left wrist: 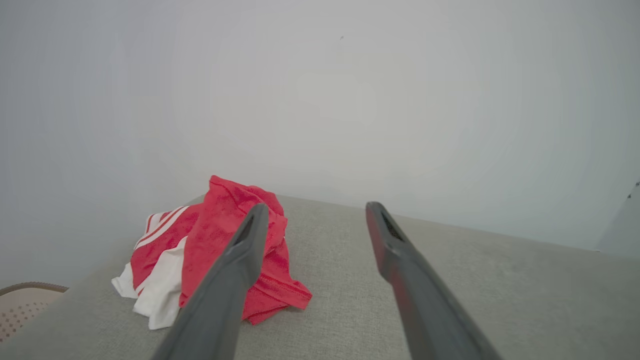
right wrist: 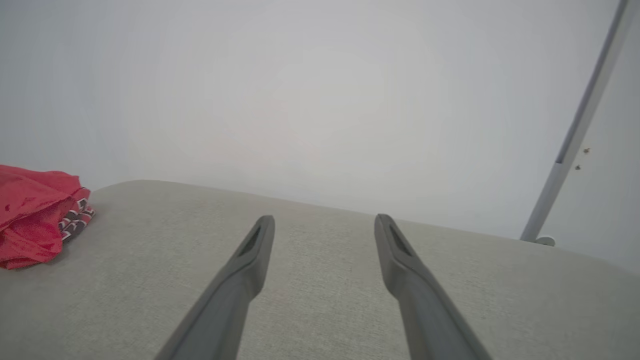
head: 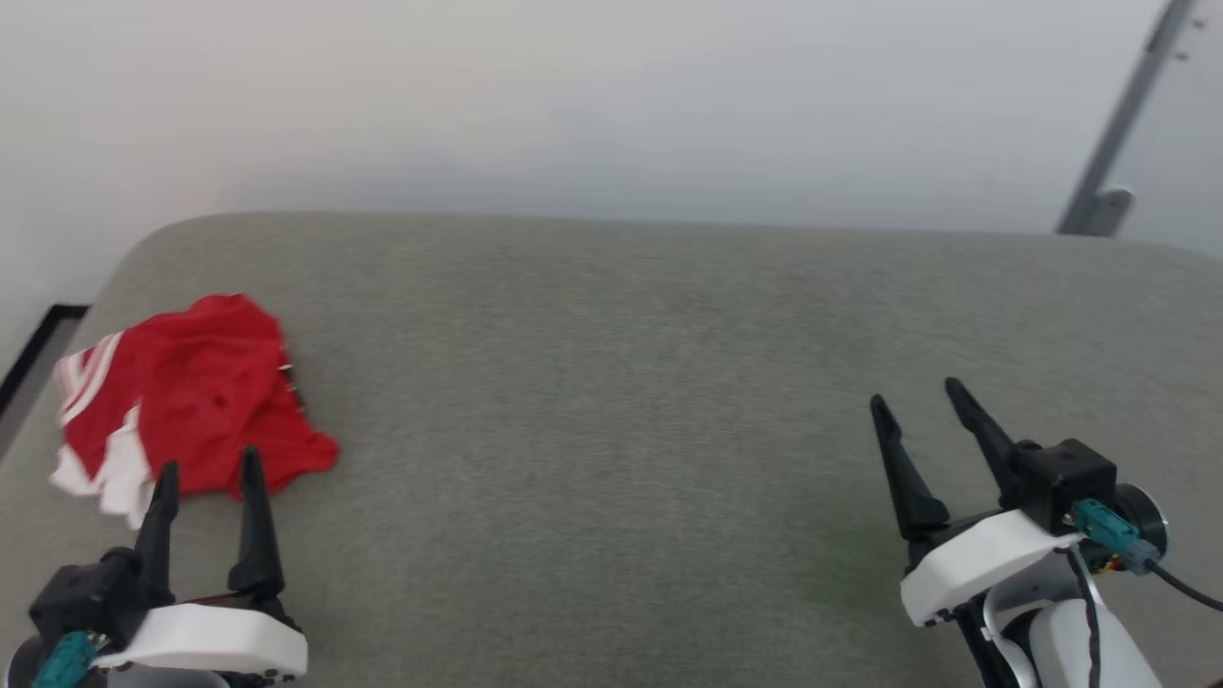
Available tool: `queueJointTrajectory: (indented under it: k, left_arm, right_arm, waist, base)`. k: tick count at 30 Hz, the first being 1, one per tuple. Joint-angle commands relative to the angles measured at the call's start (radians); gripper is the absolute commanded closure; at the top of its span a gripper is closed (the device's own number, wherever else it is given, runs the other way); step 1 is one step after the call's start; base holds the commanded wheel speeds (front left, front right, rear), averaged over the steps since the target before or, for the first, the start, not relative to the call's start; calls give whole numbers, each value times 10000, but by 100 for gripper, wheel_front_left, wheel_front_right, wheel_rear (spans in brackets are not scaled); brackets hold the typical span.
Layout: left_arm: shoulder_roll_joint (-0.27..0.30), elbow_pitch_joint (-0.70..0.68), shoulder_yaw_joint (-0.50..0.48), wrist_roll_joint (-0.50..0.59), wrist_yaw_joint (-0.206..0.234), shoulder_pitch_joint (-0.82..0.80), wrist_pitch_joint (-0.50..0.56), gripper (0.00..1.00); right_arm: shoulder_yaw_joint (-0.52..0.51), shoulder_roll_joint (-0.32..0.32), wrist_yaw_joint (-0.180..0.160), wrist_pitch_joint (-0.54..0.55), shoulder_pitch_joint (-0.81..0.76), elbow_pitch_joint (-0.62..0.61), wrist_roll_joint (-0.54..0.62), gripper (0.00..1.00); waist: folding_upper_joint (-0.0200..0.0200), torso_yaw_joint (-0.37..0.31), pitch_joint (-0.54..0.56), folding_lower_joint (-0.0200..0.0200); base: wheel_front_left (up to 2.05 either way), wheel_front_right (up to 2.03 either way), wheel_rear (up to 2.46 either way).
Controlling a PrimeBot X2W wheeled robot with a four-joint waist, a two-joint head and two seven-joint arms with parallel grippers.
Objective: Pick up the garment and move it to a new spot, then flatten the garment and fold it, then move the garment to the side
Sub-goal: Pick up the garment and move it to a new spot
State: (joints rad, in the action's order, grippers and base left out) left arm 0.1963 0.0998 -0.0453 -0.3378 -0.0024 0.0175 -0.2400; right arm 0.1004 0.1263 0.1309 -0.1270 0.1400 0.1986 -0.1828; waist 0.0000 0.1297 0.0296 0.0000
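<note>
Grey padded surface [head: 611, 430] is stretching out in front of you against a pale wall [head: 573, 96], and the red jersey shirt [head: 191, 401] is lying crumpled in a heap at its far left end, near the edge. Your left gripper [head: 210, 462] is hovering just short of the heap with its two dark fingers spread apart and nothing between them. Your right gripper [head: 914, 393] is waiting well apart on the right, its fingers likewise spread over bare fabric. You are probably lining up the first pick, so try bringing the left fingers down over a raised red fold rather than the thin white sleeve, closing on several layers so that the whole shirt is lifting together. Watch that the lower finger is not digging into the upholstery. Carry the shirt toward the open middle, where both arms are reaching comfortably for the flattening. A patch of black-and-white print [right wrist: 75, 219] is peeking out of the folds in the right wrist view, but it is too bunched up to read, and no brand or label is showing.
</note>
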Motion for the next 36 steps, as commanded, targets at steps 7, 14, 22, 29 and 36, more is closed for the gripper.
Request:
queueJointTrajectory:
  k: [7,14,22,29,36]
  left_arm:
    - [156,-130,-285,-257,173,113,162,0]
    - [144,-165,-288,-384,197,100,242,0]
    - [256,171,-249,-610,112,-734,368,0]
    - [720,1104,-144,-761,-272,-2500,725,0]
    - [1219,2526,-35,-857,-616,-4334,954,0]
  right_arm:
    - [538,17,-3,104,254,57,-134,0]
    - [770,74,-3,194,350,58,-283,0]
    - [615,190,-3,354,428,-246,-231,0]
    - [525,415,-5,681,748,-664,-89,0]
    - [636,685,-5,1028,1249,-1123,86,0]
  waist:
    - [0,1486,137,0]
    - [0,2243,101,0]
    - [0,2447,-260,0]
    - [0,2206,-1027,0]
    - [0,1702,-2007,0]
  base:
    - [0,0,0]
    - [0,0,0]
    - [0,0,0]
    - [0,0,0]
    - [0,0,0]
